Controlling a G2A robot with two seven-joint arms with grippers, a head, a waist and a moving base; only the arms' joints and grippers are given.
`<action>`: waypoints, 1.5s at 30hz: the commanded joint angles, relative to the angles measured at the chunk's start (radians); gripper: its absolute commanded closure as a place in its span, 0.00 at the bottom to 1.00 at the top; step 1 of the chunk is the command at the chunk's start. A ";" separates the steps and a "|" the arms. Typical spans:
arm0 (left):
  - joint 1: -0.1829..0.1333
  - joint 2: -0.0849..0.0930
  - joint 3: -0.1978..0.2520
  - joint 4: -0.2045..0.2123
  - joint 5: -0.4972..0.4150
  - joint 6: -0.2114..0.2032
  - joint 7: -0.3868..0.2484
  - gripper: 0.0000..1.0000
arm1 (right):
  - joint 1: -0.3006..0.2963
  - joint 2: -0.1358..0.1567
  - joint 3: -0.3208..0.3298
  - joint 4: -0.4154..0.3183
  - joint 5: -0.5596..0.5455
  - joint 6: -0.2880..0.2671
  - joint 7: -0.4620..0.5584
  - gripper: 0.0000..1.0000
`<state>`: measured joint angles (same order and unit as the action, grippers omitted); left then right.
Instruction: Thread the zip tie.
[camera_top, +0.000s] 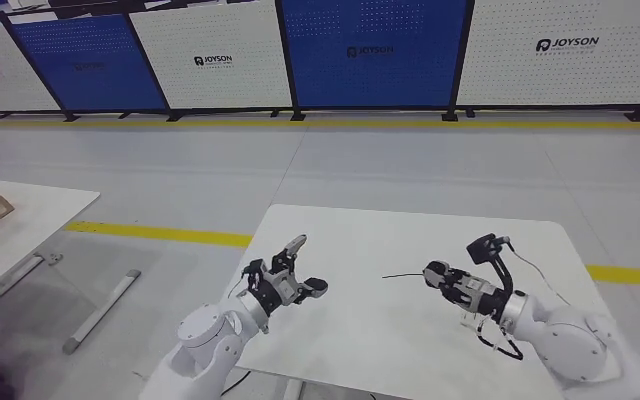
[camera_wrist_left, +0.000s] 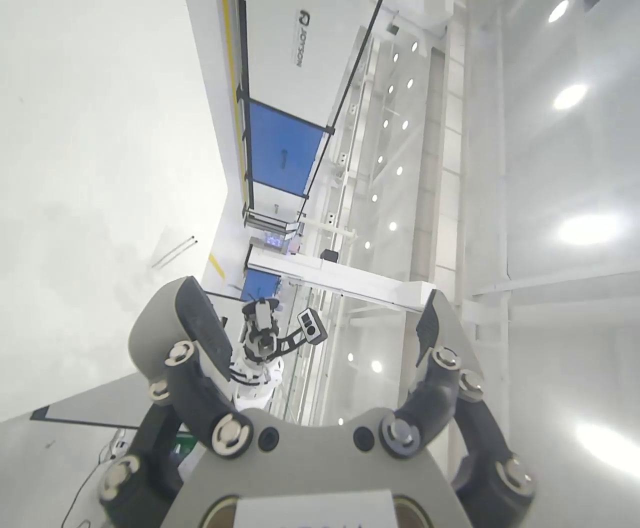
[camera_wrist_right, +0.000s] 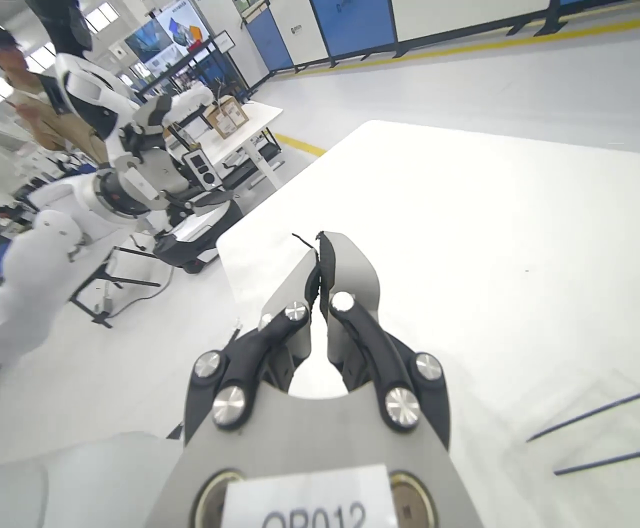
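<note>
My left claw (camera_wrist_left: 312, 295) and right claw (camera_wrist_right: 320, 247) are silver-grey with black pads (camera_wrist_left: 202, 320); the tie (camera_top: 400, 275) is black, the table (camera_top: 380, 330) plain white, the floor (camera_top: 400, 170) pale grey with a yellow stripe (camera_top: 150, 233)

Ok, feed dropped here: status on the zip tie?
Left claw open, empty. Right claw shut on zip tie, tail toward left claw. Two spare ties on table.

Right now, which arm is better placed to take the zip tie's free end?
Probably left: the left end effector is open and empty, while the right end effector is shut on the zip tie.
</note>
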<state>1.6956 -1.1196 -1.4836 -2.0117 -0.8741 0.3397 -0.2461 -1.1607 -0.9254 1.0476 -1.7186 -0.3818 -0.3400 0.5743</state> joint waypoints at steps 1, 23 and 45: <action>-0.005 0.017 0.032 -0.008 -0.031 0.000 0.013 0.00 | 0.009 -0.001 -0.028 0.001 -0.059 0.000 -0.017 1.00; -0.108 0.088 0.248 0.003 0.117 0.000 0.111 0.00 | 0.076 -0.006 -0.185 -0.007 -0.225 0.000 -0.096 1.00; -0.204 0.064 0.383 0.083 0.027 0.000 0.264 0.00 | 0.124 0.004 -0.278 -0.044 -0.448 0.000 -0.176 1.00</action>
<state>1.4999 -1.0563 -1.1121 -1.9391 -0.8282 0.3402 0.0136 -1.0379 -0.9234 0.7753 -1.7507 -0.8122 -0.3399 0.4032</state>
